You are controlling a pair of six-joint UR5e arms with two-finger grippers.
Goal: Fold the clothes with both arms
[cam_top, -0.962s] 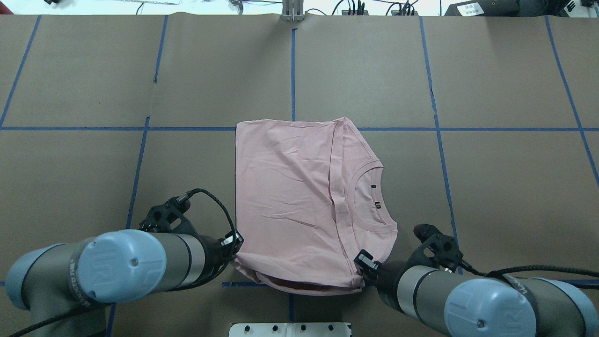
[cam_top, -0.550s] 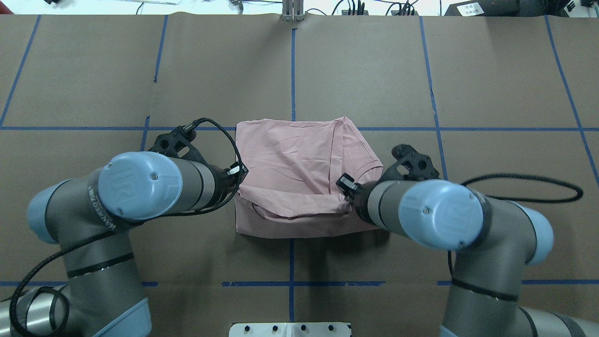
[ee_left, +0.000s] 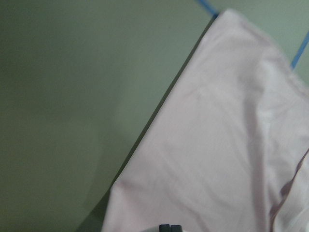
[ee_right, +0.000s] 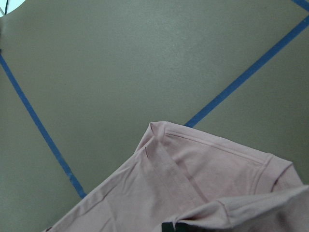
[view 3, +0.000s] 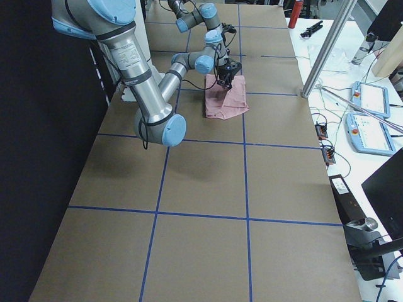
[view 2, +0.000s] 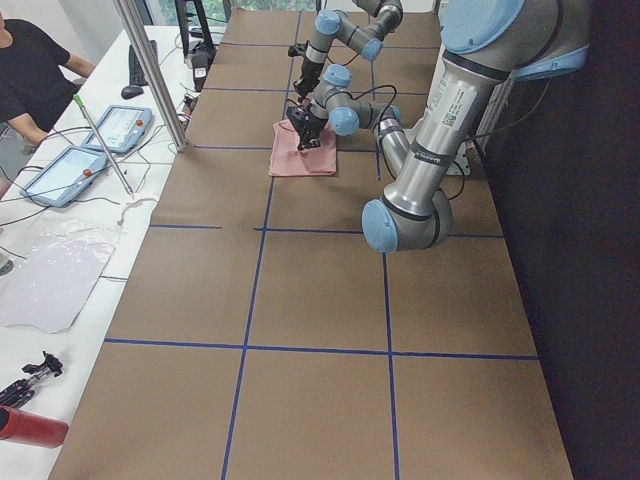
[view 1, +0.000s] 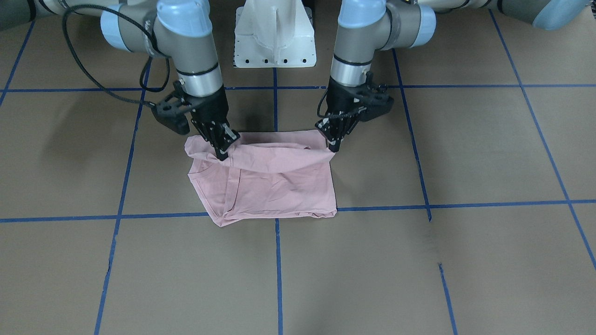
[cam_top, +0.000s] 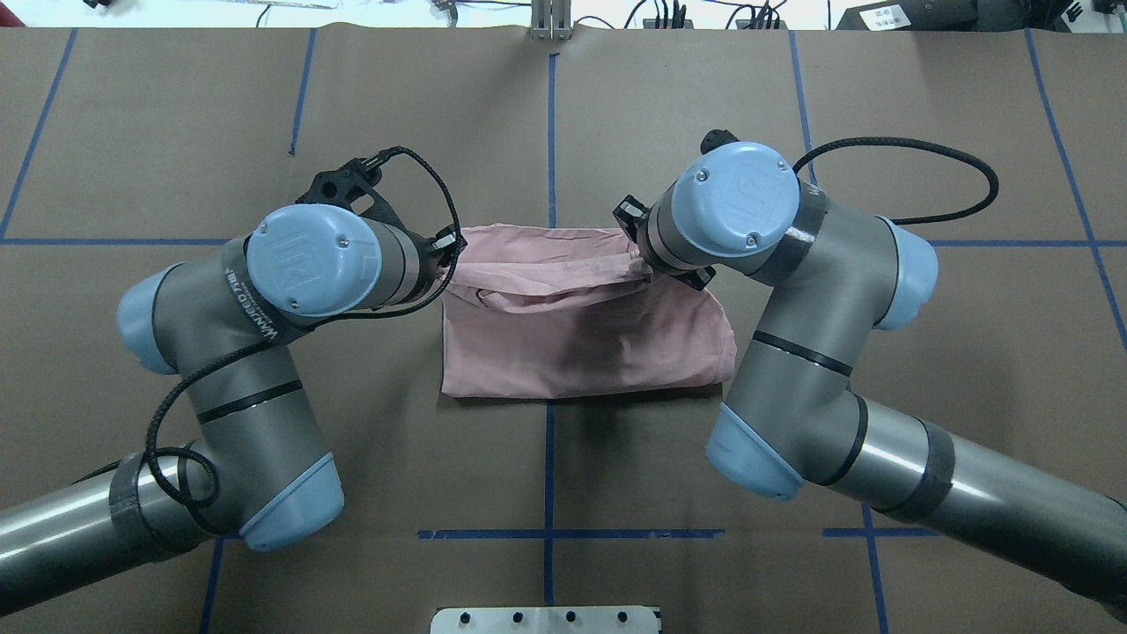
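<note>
The pale pink T-shirt [cam_top: 581,339] lies mid-table, plain side up, folded over on itself; it also shows in the front-facing view [view 1: 274,186]. My left gripper [cam_top: 447,253] is shut on the shirt's lifted edge at its left corner, seen on the right in the front-facing view [view 1: 331,143]. My right gripper [cam_top: 640,255] is shut on the same edge at the other corner [view 1: 222,151]. The held edge hangs a little above the shirt's far part. The wrist views show pink cloth [ee_left: 217,145] [ee_right: 193,193] right at the fingertips. The print is hidden.
Brown paper with blue tape lines [cam_top: 550,114] covers the table. The white pedestal base [cam_top: 546,619] sits at the near edge. A person [view 2: 30,70] and teach pendants [view 2: 120,128] are beyond the far table edge, next to a metal post [view 2: 150,70].
Both grippers have carried the shirt's near edge away from the robot, over the shirt toward its far edge. The collar is now covered and the shirt is about half as deep.
</note>
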